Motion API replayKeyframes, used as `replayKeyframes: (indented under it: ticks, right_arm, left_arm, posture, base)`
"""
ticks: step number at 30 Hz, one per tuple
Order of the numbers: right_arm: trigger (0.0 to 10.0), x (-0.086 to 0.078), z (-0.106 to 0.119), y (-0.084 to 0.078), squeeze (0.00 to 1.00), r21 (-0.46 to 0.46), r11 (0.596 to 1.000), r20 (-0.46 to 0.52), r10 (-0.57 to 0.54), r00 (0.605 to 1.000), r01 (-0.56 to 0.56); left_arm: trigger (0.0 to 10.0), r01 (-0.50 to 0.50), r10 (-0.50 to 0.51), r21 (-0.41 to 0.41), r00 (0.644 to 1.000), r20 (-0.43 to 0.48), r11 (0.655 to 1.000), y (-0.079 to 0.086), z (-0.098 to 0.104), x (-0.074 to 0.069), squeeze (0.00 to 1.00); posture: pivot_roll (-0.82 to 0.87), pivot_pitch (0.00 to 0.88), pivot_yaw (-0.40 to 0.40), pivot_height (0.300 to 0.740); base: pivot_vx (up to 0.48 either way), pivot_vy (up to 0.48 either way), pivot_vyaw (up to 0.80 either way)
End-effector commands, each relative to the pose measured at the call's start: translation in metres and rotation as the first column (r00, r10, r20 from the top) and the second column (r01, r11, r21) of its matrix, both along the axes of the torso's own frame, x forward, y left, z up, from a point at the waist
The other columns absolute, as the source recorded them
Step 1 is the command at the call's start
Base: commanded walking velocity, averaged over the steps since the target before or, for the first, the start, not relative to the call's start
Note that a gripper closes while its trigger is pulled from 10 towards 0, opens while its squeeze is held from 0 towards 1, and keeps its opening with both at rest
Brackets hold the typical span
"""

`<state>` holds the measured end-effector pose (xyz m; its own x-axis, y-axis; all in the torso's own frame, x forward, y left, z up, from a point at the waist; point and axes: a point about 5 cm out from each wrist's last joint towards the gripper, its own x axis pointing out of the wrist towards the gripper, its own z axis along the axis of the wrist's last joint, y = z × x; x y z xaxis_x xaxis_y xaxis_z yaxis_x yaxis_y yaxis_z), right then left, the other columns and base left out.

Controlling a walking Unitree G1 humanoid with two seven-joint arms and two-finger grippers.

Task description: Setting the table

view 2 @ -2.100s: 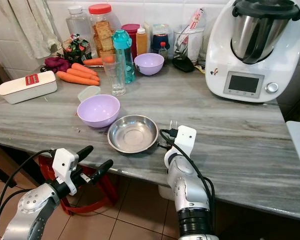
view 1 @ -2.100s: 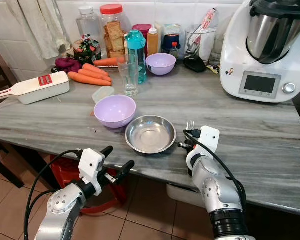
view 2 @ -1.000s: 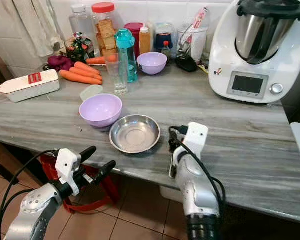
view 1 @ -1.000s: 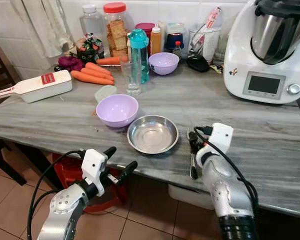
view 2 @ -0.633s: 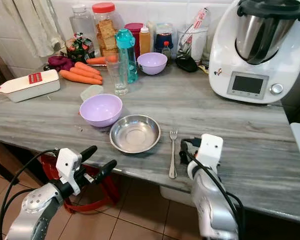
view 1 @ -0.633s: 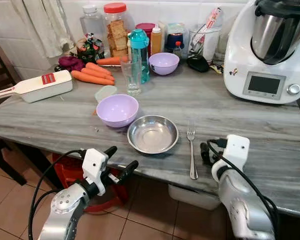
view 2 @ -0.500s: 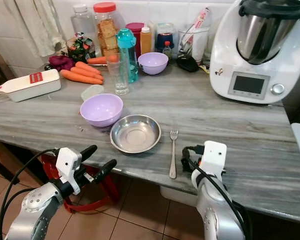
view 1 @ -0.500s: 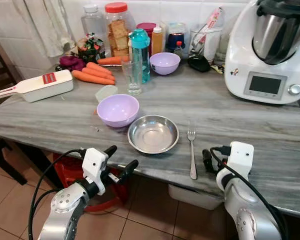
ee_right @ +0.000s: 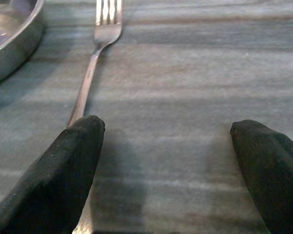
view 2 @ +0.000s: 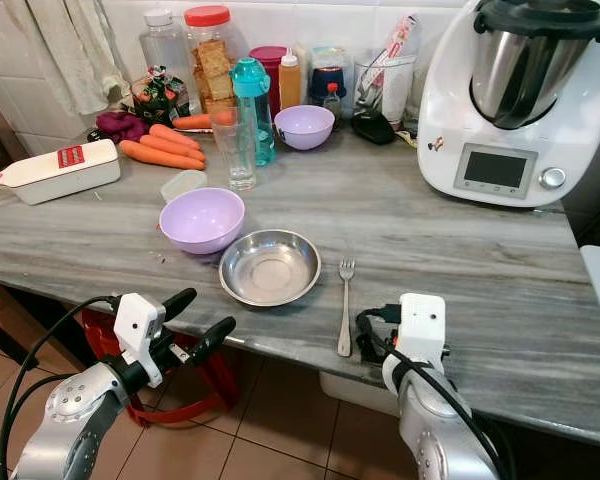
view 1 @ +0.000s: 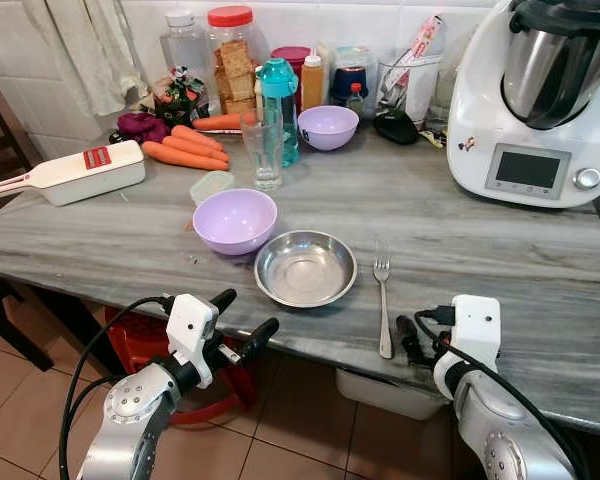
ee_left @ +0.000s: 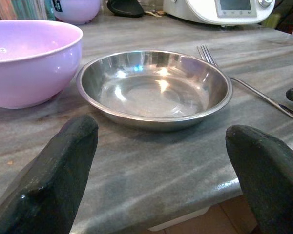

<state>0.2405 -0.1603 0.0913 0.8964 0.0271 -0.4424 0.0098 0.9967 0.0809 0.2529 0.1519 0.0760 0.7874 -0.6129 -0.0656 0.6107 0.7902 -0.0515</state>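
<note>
- Steel fork (view 1: 383, 296) lay just right of the steel plate (view 1: 305, 268); fork placement looked done.
- Right gripper (ee_right: 171, 170) stood spread, empty, beside its handle.
- Left gripper (ee_left: 156, 175) gaped; next likely fetching the glass (view 1: 266, 149).

— What sort of place is this?
— A home kitchen: a grey stone counter (view 1: 500, 250) against white wall tiles (view 1: 0, 60), with a food processor (view 1: 540, 100) standing on it.
— Anything else?
— Carrots (view 1: 180, 150), a biscuit jar (view 1: 232, 60) and bottles (view 1: 277, 95) well left of that processor
</note>
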Motion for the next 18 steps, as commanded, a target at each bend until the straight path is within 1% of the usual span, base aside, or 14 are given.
replayKeyframes:
  ticks: [1, 10, 18]
  right_arm:
    - [10.0, -0.003, -0.002, 0.011, 1.00, 0.026, 0.998, -0.027, 0.060, 0.998, -0.060]
    - [10.0, -0.004, -0.005, 0.018, 1.00, 0.044, 0.992, -0.053, 0.121, 0.991, -0.119]
    - [10.0, -0.001, -0.006, 0.022, 1.00, 0.048, 0.988, -0.058, 0.147, 0.987, -0.144]
  left_arm:
    - [10.0, 0.000, 0.000, 0.006, 1.000, -0.002, 1.000, 0.002, 0.001, 0.001, 0.00]
    - [10.0, 0.001, -0.001, 0.008, 1.000, -0.003, 1.000, 0.002, 0.000, 0.002, 0.00]
    - [10.0, 0.003, -0.003, 0.007, 1.000, -0.002, 1.000, 0.002, 0.000, 0.002, 0.00]
  posture:
    - [-0.12, 0.001, 0.056, 0.740]
    - [-0.12, 0.002, 0.056, 0.740]
    - [-0.12, 0.002, 0.056, 0.740]
  base:
    - [0.000, 0.000, 0.00]
    - [0.000, 0.000, 0.00]
    - [0.000, 0.000, 0.00]
